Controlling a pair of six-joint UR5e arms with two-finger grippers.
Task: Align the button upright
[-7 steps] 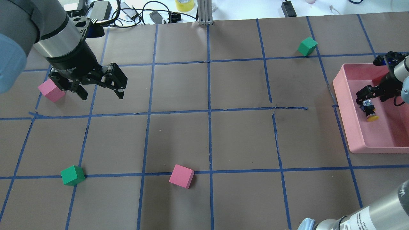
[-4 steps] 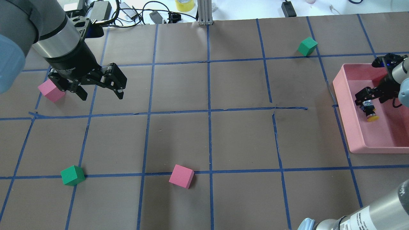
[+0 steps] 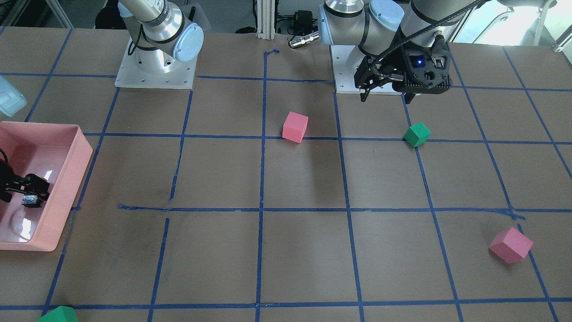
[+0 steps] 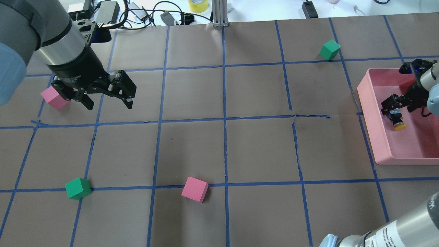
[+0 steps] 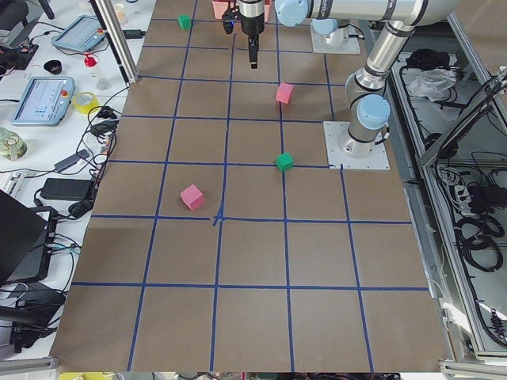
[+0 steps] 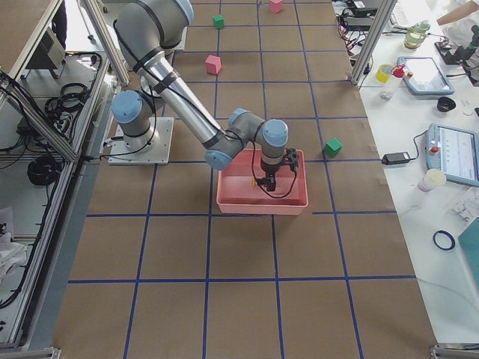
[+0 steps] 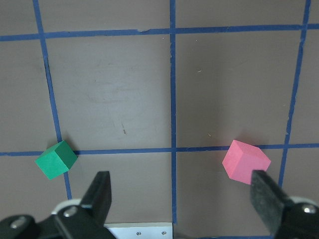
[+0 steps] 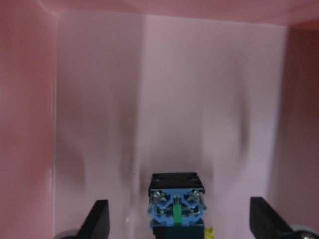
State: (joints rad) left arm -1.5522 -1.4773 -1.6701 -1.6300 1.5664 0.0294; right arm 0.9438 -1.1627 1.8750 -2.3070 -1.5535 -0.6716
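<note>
Inside pink tray (image 4: 372, 123), button (image 4: 397, 120) unmoved.

The button (image 4: 397, 120) is very small. It has a round yellow cap, a black middle, and a blue and silver end with little screws and a green strip. It is inside the pink tray (image 4: 404, 159), about midway between its left and right walls. From above, the yellow cap points toward the robot. It may be lying down or standing on its cap; it is hard to tell.
</note>
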